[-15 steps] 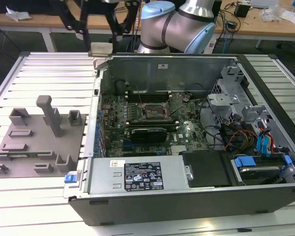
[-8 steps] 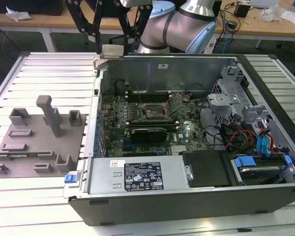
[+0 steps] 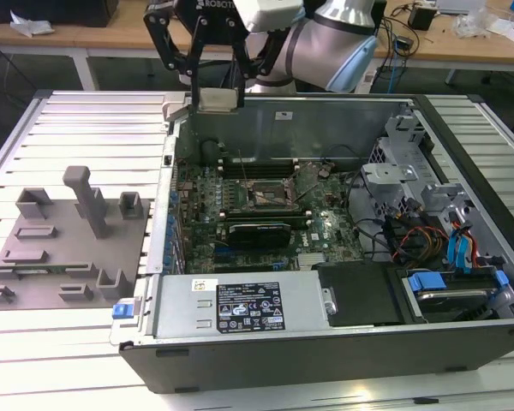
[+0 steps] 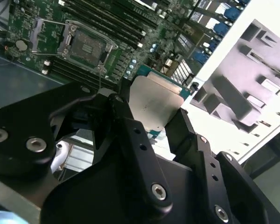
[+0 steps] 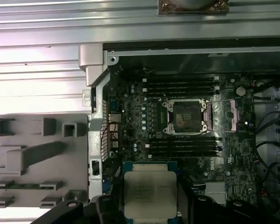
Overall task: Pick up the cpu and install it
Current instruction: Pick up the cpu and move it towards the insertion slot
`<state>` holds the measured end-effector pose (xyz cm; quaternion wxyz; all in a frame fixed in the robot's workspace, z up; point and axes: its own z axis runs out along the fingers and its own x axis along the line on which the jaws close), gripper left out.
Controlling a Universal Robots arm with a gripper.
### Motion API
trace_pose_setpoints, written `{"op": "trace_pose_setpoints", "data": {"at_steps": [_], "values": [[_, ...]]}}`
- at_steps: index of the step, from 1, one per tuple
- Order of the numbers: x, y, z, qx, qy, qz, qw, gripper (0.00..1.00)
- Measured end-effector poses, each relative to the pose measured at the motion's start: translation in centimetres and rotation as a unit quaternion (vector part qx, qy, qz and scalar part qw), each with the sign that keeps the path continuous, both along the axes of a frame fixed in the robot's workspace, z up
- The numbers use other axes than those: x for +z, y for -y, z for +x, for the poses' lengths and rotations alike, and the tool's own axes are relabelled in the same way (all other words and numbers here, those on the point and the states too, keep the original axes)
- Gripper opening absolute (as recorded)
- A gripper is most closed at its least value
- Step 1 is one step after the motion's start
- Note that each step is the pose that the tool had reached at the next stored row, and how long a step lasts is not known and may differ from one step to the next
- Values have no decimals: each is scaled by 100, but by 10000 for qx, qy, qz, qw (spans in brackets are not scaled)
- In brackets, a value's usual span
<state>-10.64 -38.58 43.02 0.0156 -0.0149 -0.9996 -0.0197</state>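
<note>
cpu (image 5: 150,193) in end effector (image 3: 217,96) near case (image 3: 368,351)

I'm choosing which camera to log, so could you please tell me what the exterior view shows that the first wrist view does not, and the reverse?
Exterior view: the arm's silver body, the labelled power supply and the drive bays with blue tabs. First wrist view: a straight-down look at the cpu, with the green border around its pale lid. Shared: the gripper shut on the cpu, the open, empty socket, and the grey fixture plate beside the computer case.
</note>
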Motion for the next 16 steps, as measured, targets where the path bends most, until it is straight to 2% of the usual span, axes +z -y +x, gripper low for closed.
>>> {"op": "trace_pose_setpoints", "data": {"at_steps": [9,11,13,14,16], "values": [[-116,0,123,0,0,0,10000,55],[-187,-1,202,0,-1,-1,10000,55],[-225,-4,277,0,0,0,10000,55],[-265,-7,362,1,0,0,10000,55],[-314,-13,447,0,0,0,10000,55]]}}
